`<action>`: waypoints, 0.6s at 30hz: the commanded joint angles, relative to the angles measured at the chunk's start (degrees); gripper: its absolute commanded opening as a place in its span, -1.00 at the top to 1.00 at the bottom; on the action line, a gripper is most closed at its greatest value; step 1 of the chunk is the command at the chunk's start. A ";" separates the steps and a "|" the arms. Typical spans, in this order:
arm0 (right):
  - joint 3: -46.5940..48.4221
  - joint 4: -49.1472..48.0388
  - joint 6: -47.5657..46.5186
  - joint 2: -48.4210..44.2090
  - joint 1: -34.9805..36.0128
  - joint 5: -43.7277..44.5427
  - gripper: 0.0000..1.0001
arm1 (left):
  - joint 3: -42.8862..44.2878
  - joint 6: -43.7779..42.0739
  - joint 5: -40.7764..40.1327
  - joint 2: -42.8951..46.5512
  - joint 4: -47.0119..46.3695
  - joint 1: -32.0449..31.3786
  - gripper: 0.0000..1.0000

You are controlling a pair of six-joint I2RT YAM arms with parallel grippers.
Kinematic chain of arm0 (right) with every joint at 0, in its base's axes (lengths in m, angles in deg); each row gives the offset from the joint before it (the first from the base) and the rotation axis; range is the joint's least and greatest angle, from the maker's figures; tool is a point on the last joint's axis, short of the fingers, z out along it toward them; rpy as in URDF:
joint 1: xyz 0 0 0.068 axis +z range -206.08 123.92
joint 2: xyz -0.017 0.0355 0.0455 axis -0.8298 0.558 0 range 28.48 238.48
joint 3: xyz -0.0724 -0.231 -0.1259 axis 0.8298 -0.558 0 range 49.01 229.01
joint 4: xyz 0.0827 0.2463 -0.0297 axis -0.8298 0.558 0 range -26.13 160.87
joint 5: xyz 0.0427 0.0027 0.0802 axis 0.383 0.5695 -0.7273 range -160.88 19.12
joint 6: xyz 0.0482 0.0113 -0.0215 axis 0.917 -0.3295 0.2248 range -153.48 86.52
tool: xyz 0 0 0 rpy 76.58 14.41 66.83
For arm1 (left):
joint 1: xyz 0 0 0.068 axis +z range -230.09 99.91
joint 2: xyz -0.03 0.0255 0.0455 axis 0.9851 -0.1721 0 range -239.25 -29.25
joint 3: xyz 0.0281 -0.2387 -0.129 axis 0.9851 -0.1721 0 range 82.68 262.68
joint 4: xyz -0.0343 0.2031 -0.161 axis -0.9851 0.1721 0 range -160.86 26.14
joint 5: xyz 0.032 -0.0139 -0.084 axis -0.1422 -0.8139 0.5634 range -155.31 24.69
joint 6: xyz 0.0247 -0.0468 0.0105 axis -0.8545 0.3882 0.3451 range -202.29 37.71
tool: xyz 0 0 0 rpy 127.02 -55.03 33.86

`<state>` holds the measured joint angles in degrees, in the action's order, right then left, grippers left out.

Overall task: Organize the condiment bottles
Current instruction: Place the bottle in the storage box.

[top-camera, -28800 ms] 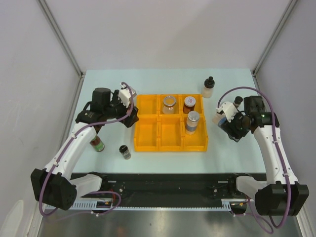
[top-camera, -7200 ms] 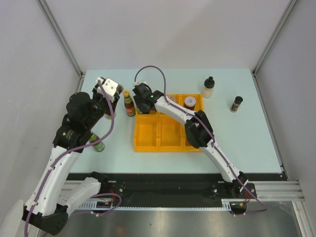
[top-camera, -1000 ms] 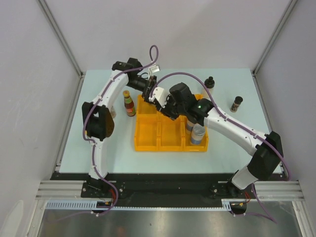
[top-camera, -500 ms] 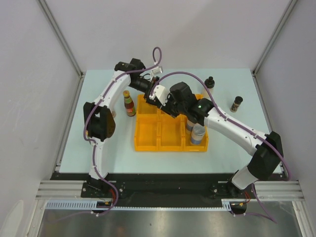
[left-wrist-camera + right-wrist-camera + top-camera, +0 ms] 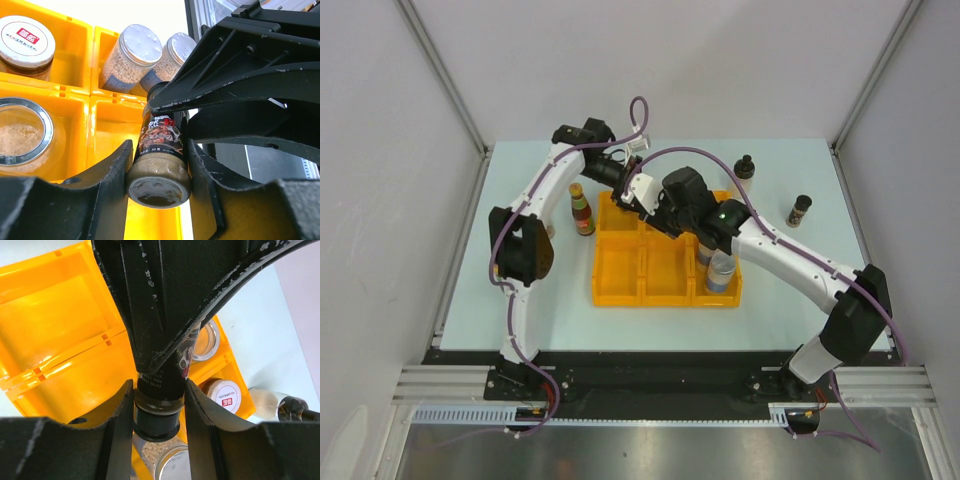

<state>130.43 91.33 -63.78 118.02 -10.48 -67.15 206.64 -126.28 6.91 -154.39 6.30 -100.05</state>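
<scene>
Top view: the left gripper (image 5: 621,181) and right gripper (image 5: 647,202) meet over the tray (image 5: 616,287), at the middle of its back part. Left wrist: the left fingers (image 5: 117,165) press both sides of the jar (image 5: 160,137) near its base. Right wrist: the right fingers (image 5: 120,405) clamp its black cap (image 5: 157,420), above the tray.

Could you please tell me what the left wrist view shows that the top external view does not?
Only the left wrist view: the spice jar, base towards the camera, held by the left gripper while the right gripper grips its far end. Only the top external view: a red-labelled sauce bottle standing left of the tray, plus a black-capped bottle and a small dark jar on the table to its right. Both: the yellow tray and the silver-lidded shakers in it.
</scene>
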 commanded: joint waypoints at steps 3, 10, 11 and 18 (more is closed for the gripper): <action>0.75 -7.24 -0.10 0.81 -1.04 3.83 1.00 | -0.65 -2.42 1.86 3.59 6.77 -1.13 0.99; 0.75 -8.83 -0.89 1.26 -1.39 5.33 -0.30 | -0.92 -2.16 3.09 4.99 6.59 -1.13 0.99; 0.75 -7.61 -0.98 0.82 -1.48 3.76 -0.48 | -0.74 -1.63 3.18 5.08 6.51 -1.13 0.99; 1.36 -3.13 0.95 -2.87 -5.78 -9.24 -1.00 | 0.49 1.97 2.66 5.08 3.69 -0.95 0.99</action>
<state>130.41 87.79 -63.70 119.46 -13.52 -68.53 205.81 -125.28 6.89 -153.19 5.69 -100.60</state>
